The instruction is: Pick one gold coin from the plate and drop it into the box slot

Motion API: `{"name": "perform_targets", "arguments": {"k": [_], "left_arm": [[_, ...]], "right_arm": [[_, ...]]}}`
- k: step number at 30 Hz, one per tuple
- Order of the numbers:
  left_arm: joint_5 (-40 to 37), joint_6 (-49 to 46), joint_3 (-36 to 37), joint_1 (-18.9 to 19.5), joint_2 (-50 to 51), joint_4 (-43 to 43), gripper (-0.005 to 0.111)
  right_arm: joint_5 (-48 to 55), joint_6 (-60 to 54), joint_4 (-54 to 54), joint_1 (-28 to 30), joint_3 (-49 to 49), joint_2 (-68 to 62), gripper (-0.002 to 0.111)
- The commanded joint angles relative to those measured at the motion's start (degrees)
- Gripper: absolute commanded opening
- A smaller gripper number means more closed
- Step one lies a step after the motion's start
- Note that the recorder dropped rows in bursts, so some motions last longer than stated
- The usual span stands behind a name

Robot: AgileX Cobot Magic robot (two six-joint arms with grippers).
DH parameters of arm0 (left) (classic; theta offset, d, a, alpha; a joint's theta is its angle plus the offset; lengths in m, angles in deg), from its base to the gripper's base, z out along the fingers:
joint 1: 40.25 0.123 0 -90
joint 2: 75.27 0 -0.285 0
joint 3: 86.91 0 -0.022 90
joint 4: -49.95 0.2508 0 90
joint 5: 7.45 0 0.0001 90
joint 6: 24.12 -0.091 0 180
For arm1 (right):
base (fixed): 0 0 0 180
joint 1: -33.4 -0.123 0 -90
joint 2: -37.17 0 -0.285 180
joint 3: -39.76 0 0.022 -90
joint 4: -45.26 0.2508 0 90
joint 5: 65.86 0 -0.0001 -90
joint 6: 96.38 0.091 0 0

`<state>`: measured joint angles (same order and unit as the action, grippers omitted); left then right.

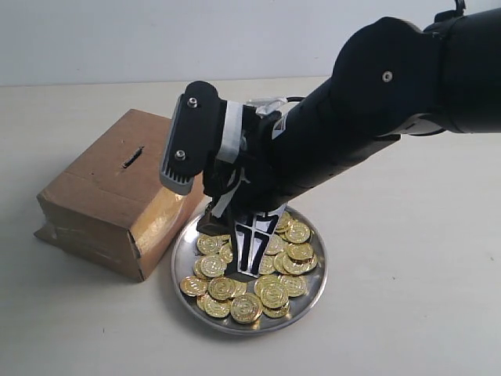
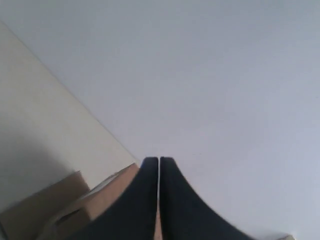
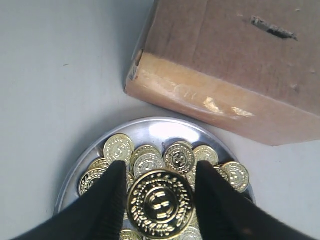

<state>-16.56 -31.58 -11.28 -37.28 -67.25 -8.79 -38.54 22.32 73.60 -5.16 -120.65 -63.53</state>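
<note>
The right wrist view shows my right gripper (image 3: pixel 161 170) shut on one gold coin (image 3: pixel 160 204), held flat-face toward the camera between the two black fingers. It hangs well above the silver plate (image 3: pixel 165 125), which holds several more gold coins (image 3: pixel 119 148). In the exterior view the right gripper (image 1: pixel 252 258) reaches down over the plate (image 1: pixel 313 301). The brown cardboard box (image 1: pixel 109 196) stands against the plate's left side, its dark slot (image 1: pixel 133 158) on top; the right wrist view also shows that slot (image 3: pixel 272 28). My left gripper (image 2: pixel 159 162) is shut and empty, out of the exterior view.
The pale tabletop (image 1: pixel 407 258) stretches around the plate and box. The box's glossy taped edge (image 3: pixel 210 102) lies close to the plate's rim. A cardboard box (image 2: pixel 100 200) shows beside the left gripper's fingers in the left wrist view, against a white wall.
</note>
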Motion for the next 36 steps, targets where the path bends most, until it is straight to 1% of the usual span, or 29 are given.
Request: {"name": "perform_targets", "arguments": {"k": [1, 3, 4, 7, 9, 10, 11, 13, 14, 16, 17, 19, 20, 22, 23, 25, 28, 34, 36], "left_arm": [[-4.0, -5.94, -8.35, -0.24, 3.67, -0.96, 0.009], [-10.23, -13.31, -14.85, -0.24, 14.12, -0.96, 0.017], [-12.45, -14.71, -16.75, -0.24, 17.63, -1.05, 0.022], [-18.55, -20.2, -22.39, -0.24, 28.3, -1.68, 0.041], [-24.54, -25.61, -27.35, -0.24, 39.09, -1.95, 0.053], [-27.02, -26.37, -29.08, -0.24, 42.87, -1.95, 0.053], [-31.9, -28.03, -32.13, -0.24, 50.35, -2.63, 0.052], [-37.94, -30.67, -35.3, -0.24, 57.33, -4.37, 0.052], [-42.6, -33.44, -37.74, -0.24, 62.53, -6.14, 0.052], [-47.9, -35.23, -39.92, -0.37, 68.5, -8.08, 0.052], [-50.6, -37.19, -41.24, -1.25, 73.6, -9.61, 0.052], [-50.74, -37.6, -42.09, -2.97, 77.77, -10.29, 0.052], [-50.98, -37.6, -42.67, -5.04, 81.05, -11.56, 0.052], [-51.37, -37.6, -43.69, -7.69, 84.07, -12.39, 0.052], [-51.37, -38.0, -45.24, -10.06, 86.91, -12.39, 0.052], [-51.37, -38.0, -48.72, -13.25, 91.0, -12.39, 0.052], [-51.52, -37.66, -51.25, -15.66, 93.54, -12.39, 0.052], [-50.88, -37.57, -54.15, -18.77, 97.17, -12.93, 0.052], [-50.99, -37.57, -54.34, -19.03, 97.72, -12.93, 0.052]], "right_arm": [[0.16, -0.23, 0.37, -0.12, 0.04, 0.02, 0.018], [0.04, -0.23, 0.37, -0.12, 0.04, 0.02, 0.018], [0.04, -0.23, 0.37, -0.12, 0.04, 0.02, 0.018], [0.04, -0.11, 0.37, -0.12, 0.04, 0.02, 0.018], [-0.17, -0.11, 0.37, -0.12, 0.04, 0.02, 0.018], [-0.3, -0.11, 0.37, -0.12, 0.04, 0.02, 0.018], [-0.66, -0.11, 0.37, -0.12, 0.04, 0.02, 0.018], [-1.07, -0.11, 0.64, -0.12, 0.04, 0.02, 0.018], [-1.49, -0.11, 0.65, -0.12, 0.04, 0.02, 0.018], [-2.22, -0.11, 0.65, -0.12, 0.04, 0.02, 0.018], [-2.98, -0.11, 0.65, -0.12, 0.04, 0.02, 0.018], [-4.13, -0.11, 0.65, -0.12, 0.04, 0.02, 0.018], [-5.91, -0.22, 0.65, -0.12, 0.04, 0.02, 0.018], [-7.53, -0.48, 0.65, -0.12, 0.04, 0.02, 0.018], [-8.46, -0.61, 0.65, -0.12, 0.04, 0.02, 0.018], [-8.76, -0.61, 0.65, -0.12, 0.04, 0.02, 0.018], [-8.83, -0.61, 0.65, -0.12, 0.04, 0.02, 0.018], [-9.62, -0.61, 0.65, -0.12, 0.04, 0.02, 0.018], [-9.79, -0.61, 0.65, -0.12, 0.04, 0.02, 0.018]]}}
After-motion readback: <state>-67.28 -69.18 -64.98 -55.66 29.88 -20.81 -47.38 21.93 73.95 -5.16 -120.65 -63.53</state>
